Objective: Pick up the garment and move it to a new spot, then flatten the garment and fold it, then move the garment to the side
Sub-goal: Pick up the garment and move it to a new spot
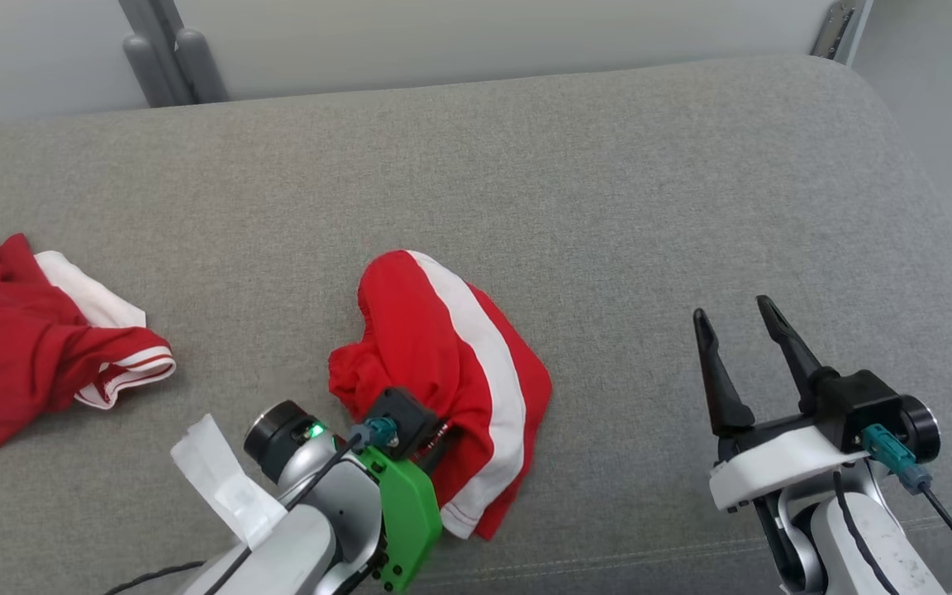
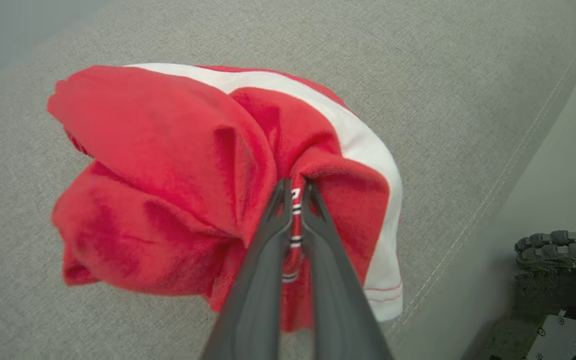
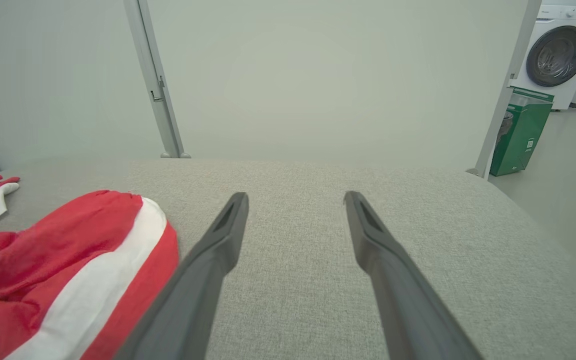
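Note:
A crumpled red garment [image 1: 435, 364] with a broad white stripe lies on the grey cushioned surface [image 1: 608, 207], near its front edge. My left gripper [image 2: 295, 187] is shut on a fold of this garment [image 2: 168, 165], its fingertips sunk into the bunched cloth; in the head view its wrist sits over the garment's near side and the fingertips are hidden. My right gripper [image 1: 736, 318] stands open above the surface to the right, apart from the cloth. The garment [image 3: 68, 265] lies left of its spread fingers [image 3: 228, 230].
A second red and white garment [image 1: 30, 347] lies bunched at the surface's left side. A white tag [image 1: 224, 479] hangs from my left arm. Beyond the far edge stand a wall and grey posts [image 1: 170, 58]. A washing machine [image 3: 560, 50] and a green bin [image 3: 520, 132] stand far right.

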You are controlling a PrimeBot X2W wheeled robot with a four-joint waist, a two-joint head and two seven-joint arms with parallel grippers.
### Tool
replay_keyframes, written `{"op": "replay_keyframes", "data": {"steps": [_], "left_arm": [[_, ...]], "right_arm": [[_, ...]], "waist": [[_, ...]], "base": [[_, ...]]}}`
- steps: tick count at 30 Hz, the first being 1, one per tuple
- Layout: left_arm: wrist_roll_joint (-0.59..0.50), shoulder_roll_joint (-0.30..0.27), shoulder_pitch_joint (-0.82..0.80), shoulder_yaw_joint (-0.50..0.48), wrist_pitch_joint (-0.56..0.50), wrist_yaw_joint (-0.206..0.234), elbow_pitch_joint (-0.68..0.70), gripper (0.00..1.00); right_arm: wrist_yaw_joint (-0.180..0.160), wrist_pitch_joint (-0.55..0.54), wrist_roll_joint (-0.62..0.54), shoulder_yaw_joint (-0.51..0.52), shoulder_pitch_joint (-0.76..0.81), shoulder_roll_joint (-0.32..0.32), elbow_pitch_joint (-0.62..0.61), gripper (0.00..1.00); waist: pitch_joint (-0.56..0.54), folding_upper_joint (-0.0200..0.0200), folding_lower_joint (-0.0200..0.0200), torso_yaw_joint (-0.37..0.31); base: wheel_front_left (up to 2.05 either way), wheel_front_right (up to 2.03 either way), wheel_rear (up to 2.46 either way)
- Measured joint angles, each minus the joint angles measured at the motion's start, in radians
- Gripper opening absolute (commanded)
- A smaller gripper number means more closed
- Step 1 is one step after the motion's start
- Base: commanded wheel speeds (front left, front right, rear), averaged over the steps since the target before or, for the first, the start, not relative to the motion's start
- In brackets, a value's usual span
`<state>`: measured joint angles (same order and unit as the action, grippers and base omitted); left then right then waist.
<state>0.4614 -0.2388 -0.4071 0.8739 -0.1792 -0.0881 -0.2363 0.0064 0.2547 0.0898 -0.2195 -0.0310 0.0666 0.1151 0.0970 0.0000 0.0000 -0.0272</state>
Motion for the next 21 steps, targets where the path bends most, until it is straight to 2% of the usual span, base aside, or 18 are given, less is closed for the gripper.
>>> {"op": "replay_keyframes", "data": {"steps": [3,10,13,14,15,16,17,20,21], "left_arm": [[0.000,-0.002,0.016,0.024,-0.016,-0.006,-0.008,0.00],[0.002,-0.049,0.061,0.039,-0.059,-0.009,-0.024,0.00],[0.002,-0.050,0.061,0.024,-0.059,-0.008,-0.015,0.24],[0.008,-0.049,0.061,0.020,-0.059,-0.008,-0.013,0.24],[0.012,-0.047,0.061,0.017,-0.059,-0.008,-0.011,0.34],[0.012,-0.043,0.060,0.013,-0.058,-0.008,-0.007,0.77],[0.017,-0.035,0.060,0.007,-0.057,-0.008,-0.003,1.00],[0.032,-0.007,0.060,0.005,-0.055,-0.008,0.013,1.00],[0.048,0.020,0.060,0.005,-0.045,-0.008,0.024,1.00]], "right_arm": [[-0.008,0.000,0.000,0.014,0.001,0.001,0.000,1.00],[-0.007,0.000,-0.001,0.012,0.001,0.001,0.000,1.00],[0.000,0.000,-0.011,0.000,0.000,0.012,0.005,1.00],[0.007,0.000,-0.023,-0.008,-0.001,0.020,0.014,1.00],[0.016,0.000,-0.033,-0.020,-0.003,0.028,0.025,1.00],[0.030,0.000,-0.042,-0.035,-0.008,0.038,0.040,1.00],[0.042,0.000,-0.050,-0.051,-0.018,0.048,0.057,1.00],[0.080,-0.037,-0.070,-0.090,-0.081,0.072,0.092,1.00],[0.094,-0.071,-0.082,-0.104,-0.137,0.086,0.110,1.00]], "waist": [[0.001,0.0000,0.0000,0.008],[-0.002,0.0000,0.0000,0.036],[0.000,0.0000,0.0000,0.051],[0.001,0.0000,0.0000,0.057],[0.002,0.0000,0.0000,0.063],[0.004,0.0000,0.0000,0.069],[0.006,0.0000,0.0000,0.075],[0.011,0.0000,0.0000,0.096],[0.014,0.0000,0.0000,0.113]], "base": [[0.00,0.00,0.00],[0.00,0.00,0.00],[0.00,0.00,0.00],[0.00,0.00,0.00],[0.00,0.00,0.00],[0.00,0.00,0.00],[0.00,0.00,0.00],[0.00,0.00,0.00],[0.00,0.00,0.00]]}}
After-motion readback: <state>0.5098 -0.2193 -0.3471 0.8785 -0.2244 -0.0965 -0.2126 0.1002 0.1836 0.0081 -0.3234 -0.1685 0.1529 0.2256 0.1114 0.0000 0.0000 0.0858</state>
